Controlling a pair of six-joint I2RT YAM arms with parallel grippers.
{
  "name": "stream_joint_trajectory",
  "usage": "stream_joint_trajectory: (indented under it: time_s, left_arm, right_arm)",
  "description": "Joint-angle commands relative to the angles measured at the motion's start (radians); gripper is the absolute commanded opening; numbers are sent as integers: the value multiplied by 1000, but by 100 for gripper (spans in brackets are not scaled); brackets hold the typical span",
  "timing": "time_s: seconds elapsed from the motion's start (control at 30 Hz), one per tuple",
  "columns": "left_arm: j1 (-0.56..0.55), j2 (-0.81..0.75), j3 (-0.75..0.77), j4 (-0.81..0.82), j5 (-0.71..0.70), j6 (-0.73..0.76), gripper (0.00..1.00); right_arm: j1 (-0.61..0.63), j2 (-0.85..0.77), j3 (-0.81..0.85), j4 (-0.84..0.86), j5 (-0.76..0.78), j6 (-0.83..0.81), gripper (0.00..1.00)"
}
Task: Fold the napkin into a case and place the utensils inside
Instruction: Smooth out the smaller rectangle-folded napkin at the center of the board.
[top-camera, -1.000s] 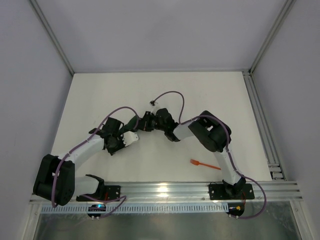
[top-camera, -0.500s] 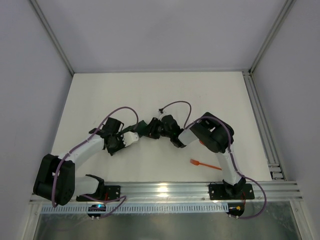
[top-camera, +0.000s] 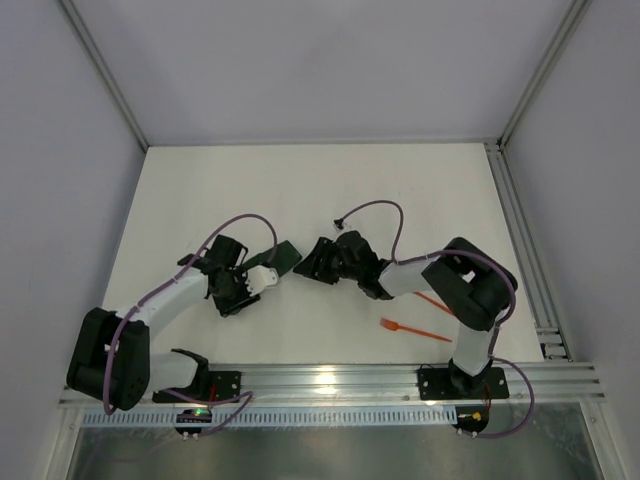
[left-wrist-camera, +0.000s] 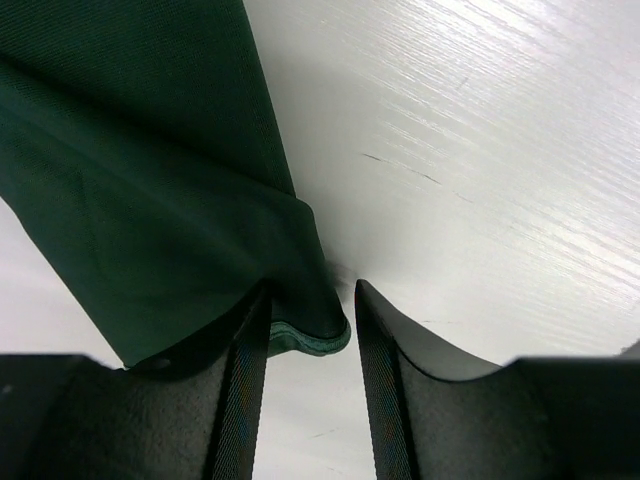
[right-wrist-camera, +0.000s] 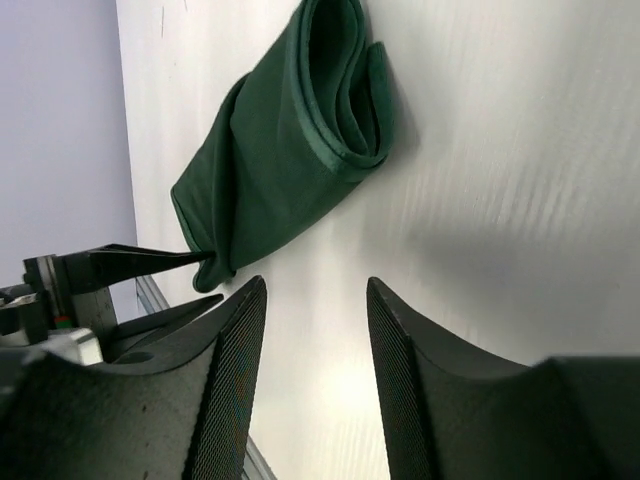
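Two utensils (top-camera: 410, 329), top view: one in the open, the other utensil (top-camera: 430, 300) partly under the right arm, both outside the cloth; loading judged undone.
Napkin, top view: folded napkin (top-camera: 287, 254) lay between both grippers.
Left wrist view: left gripper (left-wrist-camera: 312, 290) stood parted around a hemmed corner, not pinching.
Right wrist view: right gripper (right-wrist-camera: 315, 285) released, empty; cloth ahead formed a rolled oblong with an open mouth.

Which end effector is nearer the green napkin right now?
Left. The left end effector has the napkin corner lying between its open jaws. The right end effector, also open, stands apart from the cloth, not touching it.
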Motion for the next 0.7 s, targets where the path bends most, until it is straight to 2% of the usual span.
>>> stream_joint_trajectory:
  time_s: [0.0, 0.1, 0.13, 0.2, 0.23, 0.27, 0.47, 0.57, 0.67]
  left_arm:
    - [1, 1, 50, -87, 53, -19, 41]
    - [1, -13, 78, -120, 72, -35, 42]
    - [1, -16, 87, -131, 78, -38, 42]
    - [1, -22, 104, -151, 92, -50, 42]
    - [1, -24, 119, -159, 93, -55, 43]
    - [1, -24, 127, -162, 96, -62, 43]
    - [3, -31, 170, -225, 135, -75, 44]
    - [12, -34, 201, -278, 173, -79, 43]
    - [58, -47, 218, -278, 178, -107, 36]
  right_arm:
    - [8, -144, -1, -121, 80, -120, 48]
    - [12, -181, 76, -204, 87, -229, 41]
    - [12, -172, 105, -221, 81, -257, 34]
    - [12, -134, 204, -248, 34, -298, 28]
    - [12, -85, 232, -252, 23, -304, 19]
    - [14, -60, 278, -253, 15, -306, 16]
    - [5, 129, 390, -224, -22, -253, 8]
    - [-7, 176, 377, -215, -6, -190, 6]
    - [-18, 193, 338, -189, 23, -163, 6]
